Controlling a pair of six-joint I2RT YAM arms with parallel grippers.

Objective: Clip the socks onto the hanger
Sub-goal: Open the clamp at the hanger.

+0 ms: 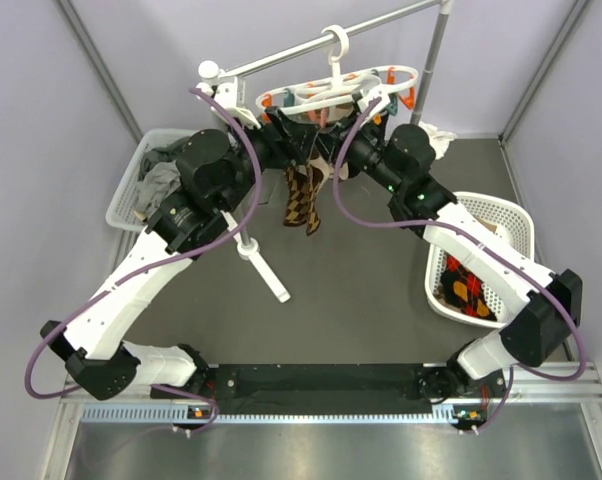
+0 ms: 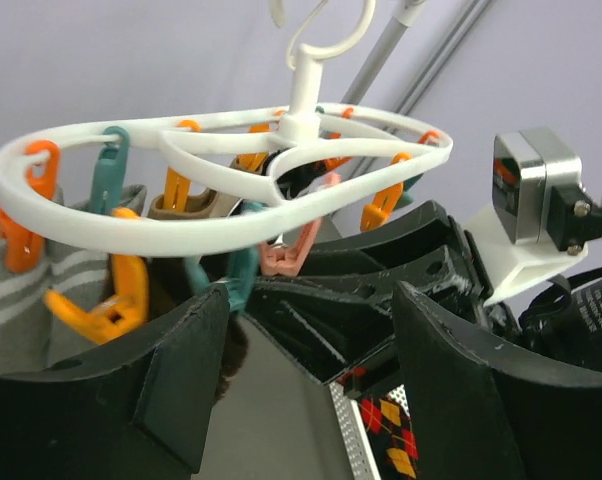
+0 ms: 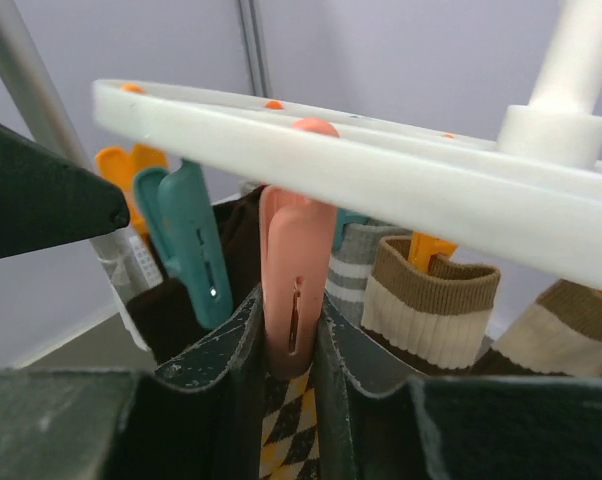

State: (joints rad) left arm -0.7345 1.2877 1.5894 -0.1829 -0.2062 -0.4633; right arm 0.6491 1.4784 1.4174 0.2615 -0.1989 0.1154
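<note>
The white oval hanger [image 1: 333,88] hangs by its hook from the rail, and it also shows in the left wrist view [image 2: 221,190] and the right wrist view [image 3: 381,160]. My right gripper [image 3: 289,330] is shut on a salmon clip [image 3: 293,280], squeezing it, with an argyle sock [image 3: 286,440] just below between the fingers. That sock [image 1: 303,200] hangs down under the hanger. My left gripper [image 2: 311,330] is open and empty just below the ring, facing the right gripper [image 1: 343,150]. More argyle socks [image 1: 469,292] lie in the right basket.
A white basket [image 1: 511,215] stands at the right. Another white basket [image 1: 131,190] with grey socks stands at the left. The rail stand's foot [image 1: 266,270] lies across the table's middle. Striped and beige-cuffed socks [image 3: 431,300] hang on the hanger.
</note>
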